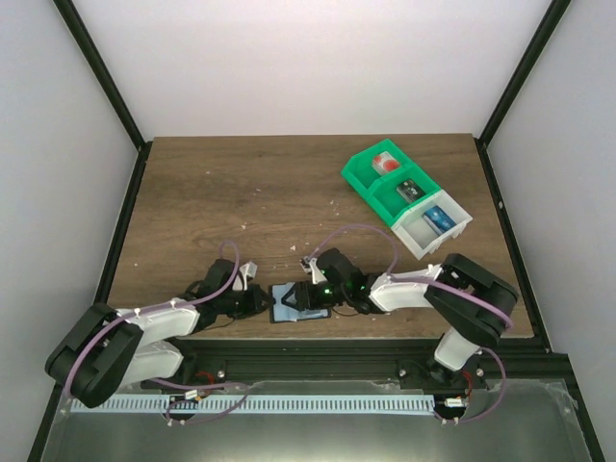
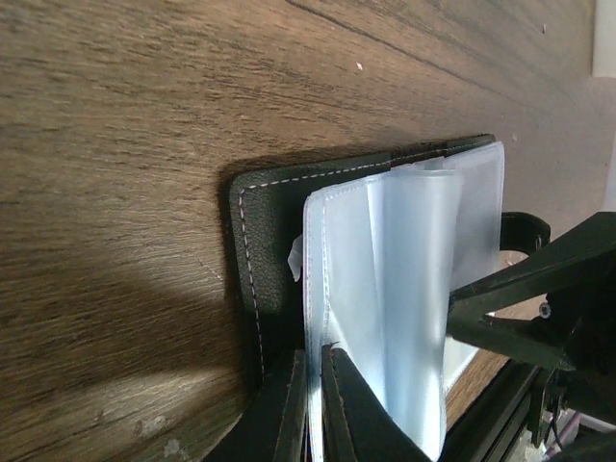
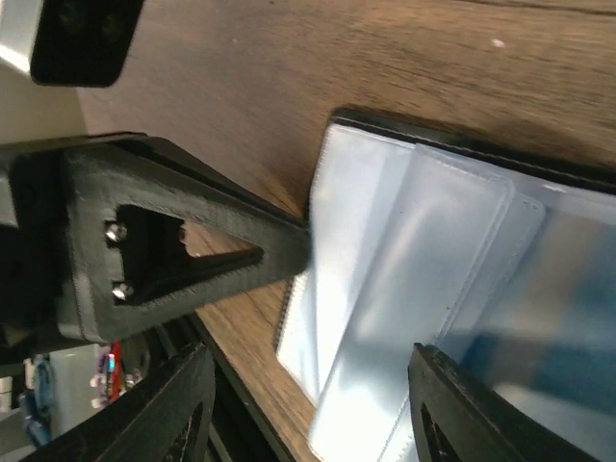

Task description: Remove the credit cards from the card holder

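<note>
The card holder (image 1: 292, 310) lies open on the table near the front edge, between both arms. In the left wrist view its black stitched cover (image 2: 262, 252) rests flat and its clear plastic sleeves (image 2: 409, 279) fan upward. My left gripper (image 2: 315, 364) is shut on the edge of one sleeve. My right gripper (image 3: 313, 399) stands open over the sleeves (image 3: 423, 241) from the other side, its fingers wide apart and touching nothing. A dim blue patch, likely one of the credit cards (image 3: 553, 356), shows through a sleeve at the right.
A green-and-white compartment bin (image 1: 404, 195) with small items stands at the back right. The table's front edge and a black rail (image 1: 385, 356) run just in front of the card holder. The left gripper's finger (image 3: 192, 252) reaches in close to my right fingers.
</note>
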### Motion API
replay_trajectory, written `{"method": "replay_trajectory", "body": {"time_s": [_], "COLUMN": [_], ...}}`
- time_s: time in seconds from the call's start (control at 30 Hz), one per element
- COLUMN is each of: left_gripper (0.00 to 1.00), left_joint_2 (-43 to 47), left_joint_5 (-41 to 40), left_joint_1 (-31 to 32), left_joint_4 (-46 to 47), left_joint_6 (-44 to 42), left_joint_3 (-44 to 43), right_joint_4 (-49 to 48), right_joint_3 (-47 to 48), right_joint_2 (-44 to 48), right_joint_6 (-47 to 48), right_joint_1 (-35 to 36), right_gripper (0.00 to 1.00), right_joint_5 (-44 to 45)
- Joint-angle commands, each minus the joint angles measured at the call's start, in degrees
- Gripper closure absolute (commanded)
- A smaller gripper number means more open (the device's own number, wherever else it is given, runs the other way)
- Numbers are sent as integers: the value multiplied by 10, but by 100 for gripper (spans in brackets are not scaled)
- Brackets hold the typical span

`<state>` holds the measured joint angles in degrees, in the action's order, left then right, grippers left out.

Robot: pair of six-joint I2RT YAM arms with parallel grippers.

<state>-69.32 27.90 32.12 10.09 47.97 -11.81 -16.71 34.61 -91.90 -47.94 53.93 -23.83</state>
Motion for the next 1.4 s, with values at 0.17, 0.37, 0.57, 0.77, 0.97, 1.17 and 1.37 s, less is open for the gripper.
{"method": "replay_trajectory", "body": {"time_s": [0.17,0.37,0.57,0.77,0.97,1.17,1.37], "left_gripper": [91,90,91,91,91,91,91], "left_joint_2": [37,59,43,35,32,33,31], "left_joint_5": [-3,-17,-14,-13,-13,-14,-13], "left_joint_1": [-2,-3,-3,-3,-3,-3,-3], "left_joint_4": [-12,-33,-29,-21,-21,-20,-19], "left_joint_6": [11,7,-1,-1,-2,-1,-1], "left_joint_3": [-1,-6,0,1,3,5,3], "right_joint_4": [-73,-50,89,135,124,131,149], "right_joint_3": [37,13,-6,-32,-34,-28,-25], "right_joint_2": [-23,66,154,155,111,93,94], "right_joint_6": [-28,-14,9,-3,-10,-6,-4], "right_joint_1": [16,15,10,3,2,3,3], "right_gripper": [43,43,42,42,43,43,43], "right_joint_5": [-66,-46,87,127,128,147,166]}}
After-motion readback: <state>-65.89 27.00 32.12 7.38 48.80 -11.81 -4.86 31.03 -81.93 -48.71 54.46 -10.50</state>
